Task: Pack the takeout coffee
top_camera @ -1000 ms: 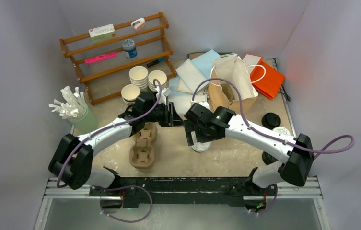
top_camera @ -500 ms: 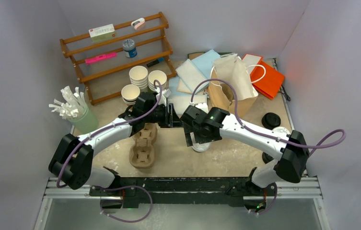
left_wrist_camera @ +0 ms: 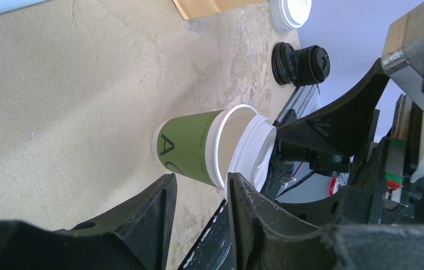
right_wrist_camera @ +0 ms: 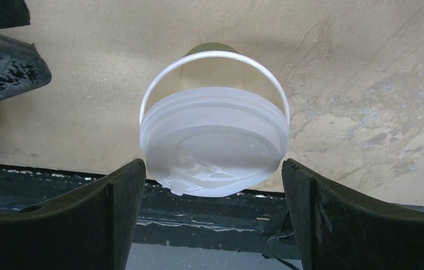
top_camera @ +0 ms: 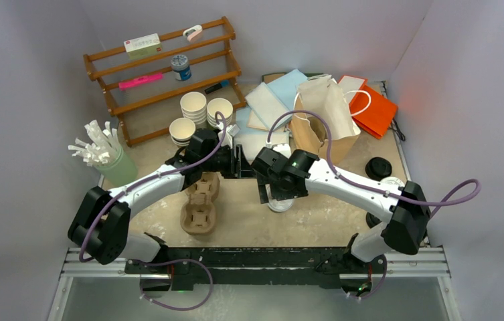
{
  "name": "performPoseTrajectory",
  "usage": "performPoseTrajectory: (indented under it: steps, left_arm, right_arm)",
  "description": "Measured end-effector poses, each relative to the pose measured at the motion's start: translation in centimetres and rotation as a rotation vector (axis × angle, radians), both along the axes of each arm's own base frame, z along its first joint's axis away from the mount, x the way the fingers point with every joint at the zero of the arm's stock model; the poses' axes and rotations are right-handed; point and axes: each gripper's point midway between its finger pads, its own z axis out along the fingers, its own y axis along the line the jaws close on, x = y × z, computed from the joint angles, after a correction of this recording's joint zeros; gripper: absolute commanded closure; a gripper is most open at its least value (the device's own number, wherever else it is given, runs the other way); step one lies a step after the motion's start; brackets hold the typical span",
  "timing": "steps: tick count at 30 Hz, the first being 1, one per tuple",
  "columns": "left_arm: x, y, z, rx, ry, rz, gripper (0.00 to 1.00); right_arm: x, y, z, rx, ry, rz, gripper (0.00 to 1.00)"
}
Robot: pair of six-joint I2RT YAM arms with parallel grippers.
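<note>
Right now the right gripper (right_wrist_camera: pixel 212 167) hangs over the coffee cup (left_wrist_camera: pixel 184 147), which stands upright on the sandy table (left_wrist_camera: pixel 85 84) near the front middle. The cup is to the right of the brown pulp tray (top_camera: pixel 199 204) and well in front of the paper bag (top_camera: pixel 326 124). Its outside is green with dark lettering, and it has a white rim. A white plastic lid (left_wrist_camera: pixel 254 151) sits crooked on that rim, not pressed down. The lid has slid toward the near edge of the table, so the far part of the cup's mouth is uncovered. The right gripper's two black fingers (right_wrist_camera: pixel 114 216) stand wide, one on each side of the lid and level with its edges. They come very close to the rim of the lid, but I cannot tell whether they touch it. The left gripper (left_wrist_camera: pixel 199 181) points across at the cup from the side with its jaws only partly apart, leaving a narrow gap. Nothing is between those jaws, and the cup stands beyond their tips, apart from them. Farther along the table's right edge lie some black lids (left_wrist_camera: pixel 299 62) and a small stack of white ones (left_wrist_camera: pixel 291 11).
</note>
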Motion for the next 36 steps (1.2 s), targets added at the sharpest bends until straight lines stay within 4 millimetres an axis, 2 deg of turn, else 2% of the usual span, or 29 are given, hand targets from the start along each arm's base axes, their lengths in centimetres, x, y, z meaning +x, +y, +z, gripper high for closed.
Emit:
performPoseTrajectory:
  steps: [5, 14, 26, 36]
  left_arm:
    - [-0.1, 0.0, 0.0, -0.002, 0.003, -0.007, 0.59]
    - [-0.2, -0.1, -0.5, 0.002, 0.021, -0.017, 0.59]
    - [-0.4, -0.3, -1.1, 0.004, 0.039, -0.032, 0.59]
    - [-0.4, -0.3, -1.0, 0.001, 0.036, -0.033, 0.59]
  right_arm:
    - [0.0, 0.1, -0.8, -0.016, 0.019, -0.014, 0.09]
    - [-0.3, 0.2, -0.7, -0.013, 0.034, -0.010, 0.21]
    - [0.3, 1.6, 1.9, 0.045, 0.034, 0.005, 0.22]
    - [1.0, 0.8, 2.5, 0.070, 0.172, -0.018, 0.23]
